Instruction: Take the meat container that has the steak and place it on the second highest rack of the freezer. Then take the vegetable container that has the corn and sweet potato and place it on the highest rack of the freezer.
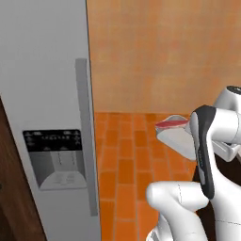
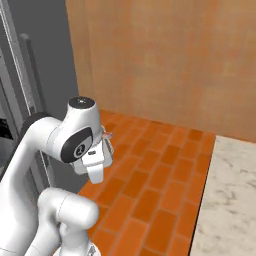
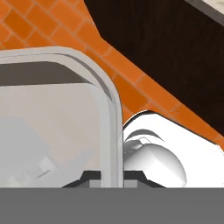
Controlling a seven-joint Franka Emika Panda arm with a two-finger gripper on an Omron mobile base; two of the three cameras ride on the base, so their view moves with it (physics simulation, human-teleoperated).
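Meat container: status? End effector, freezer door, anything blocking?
End effector shut on meat container rim. Steak aboard, carried over the tile floor. Freezer door open; shelves not reached yet.

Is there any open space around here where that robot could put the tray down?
Open brick floor lies between the freezer and the arm, running back to the tan wall. The pale marble surface at right looks bare too. It is crowded near the arm, where the gripper clamps the meat container holding the steak.
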